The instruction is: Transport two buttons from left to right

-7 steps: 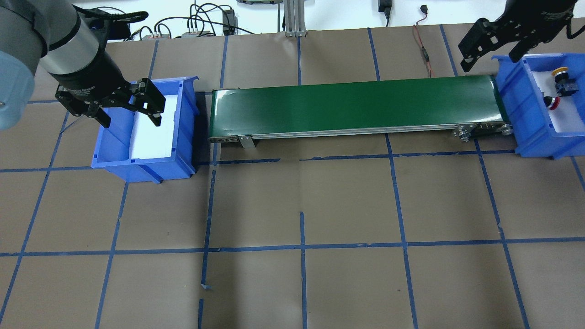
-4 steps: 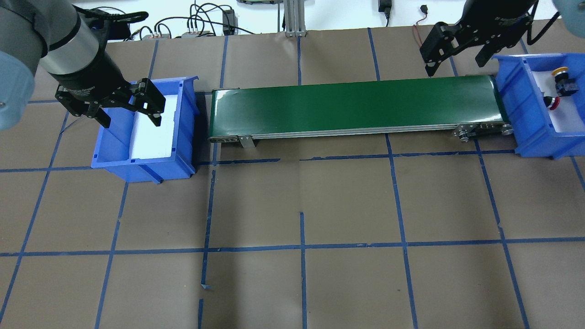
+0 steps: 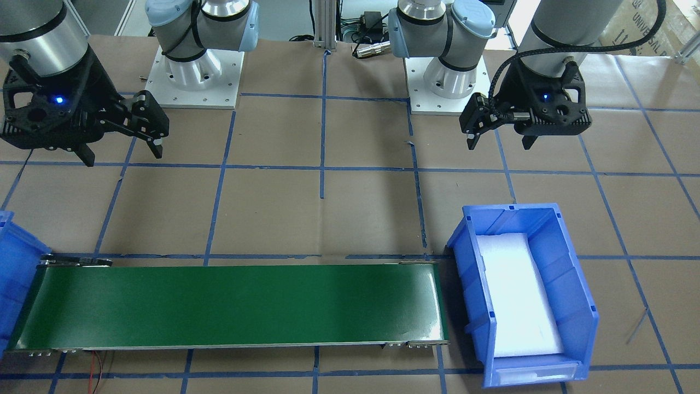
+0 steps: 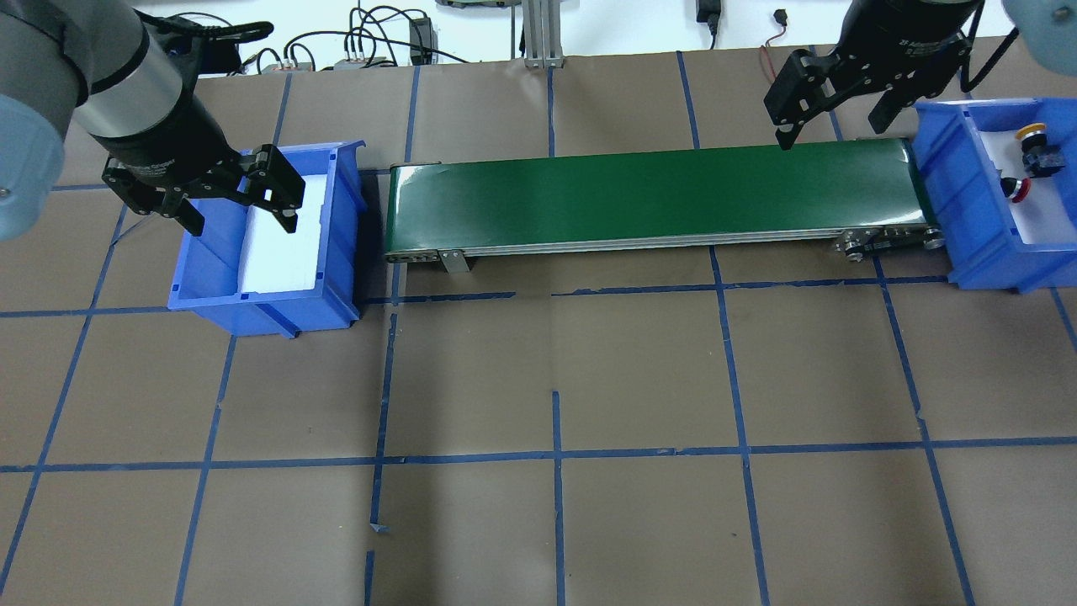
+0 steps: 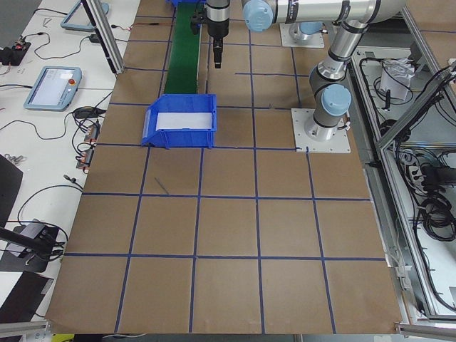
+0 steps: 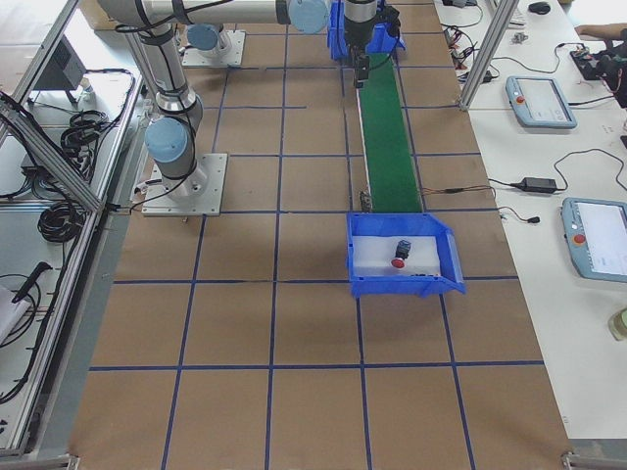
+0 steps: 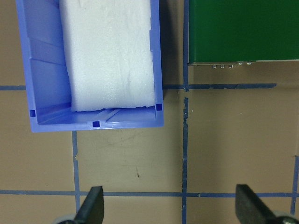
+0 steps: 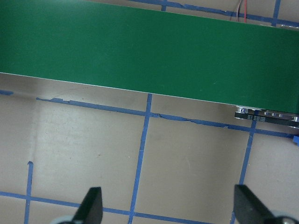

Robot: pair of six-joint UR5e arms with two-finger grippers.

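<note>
Your two buttons [image 4: 1026, 162], the yellow-capped one [image 4: 1031, 130] and the red mushroom one [image 4: 1019, 188], lie on white foam in the blue plastic bin [image 4: 942, 181] at the worktop's right end. The right gripper [image 4: 831, 103] hangs just beside that bin toward the worktop's middle, over the far edge of the smooth green conveyor belt [image 4: 656, 198], jaws wide apart and empty. The left gripper [image 4: 237, 202], equally spread and empty, hovers over the other bin [image 4: 341, 244] at the left end, foam-lined and bare. Both buttons look delivered.

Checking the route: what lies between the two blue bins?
The green conveyor belt spans the gap between the left bin and the right bin, its surface bare, as the overhead view shows.
</note>
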